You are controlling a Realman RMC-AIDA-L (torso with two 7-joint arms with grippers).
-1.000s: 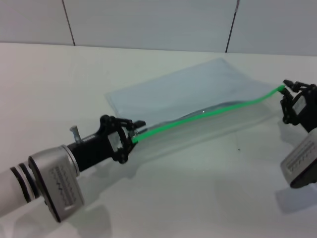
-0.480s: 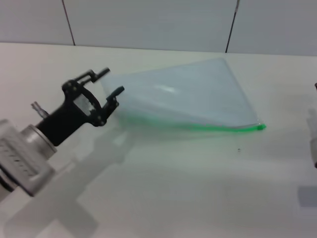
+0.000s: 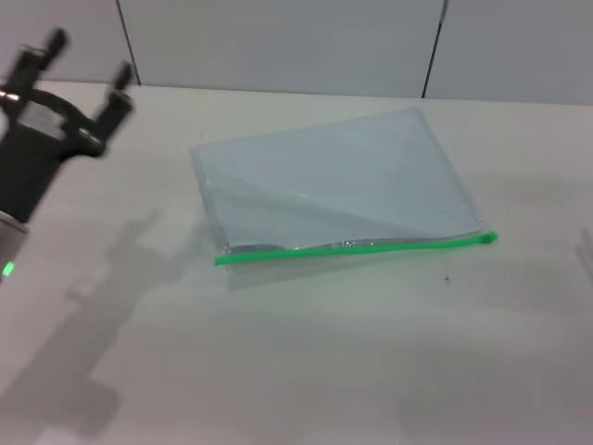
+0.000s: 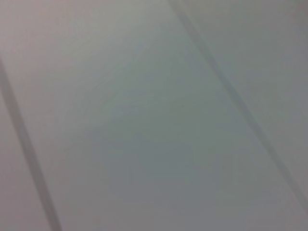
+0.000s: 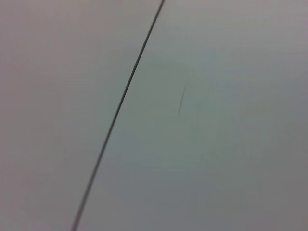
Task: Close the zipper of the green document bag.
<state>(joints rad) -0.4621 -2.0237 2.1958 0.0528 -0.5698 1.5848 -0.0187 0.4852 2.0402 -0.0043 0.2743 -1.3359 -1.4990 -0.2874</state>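
Observation:
The green document bag [image 3: 334, 181] lies flat on the white table [image 3: 306, 371], a pale translucent pouch. Its zipper [image 3: 357, 247] is a bright green strip along the bag's near edge, running from left to right. My left gripper [image 3: 88, 57] is raised at the far upper left of the head view, well away from the bag, open with nothing between its fingers. The right gripper is out of view. Both wrist views show only blurred grey wall panels.
A panelled wall [image 3: 278, 42] stands behind the table's far edge. The left arm's shadow [image 3: 102, 306] falls on the table at the left. A small dark speck [image 3: 447, 278] lies just in front of the bag.
The left gripper let go of the zipper's left end and lifted away to the upper left. The right gripper released the other end and left the view. The bag dropped flat.

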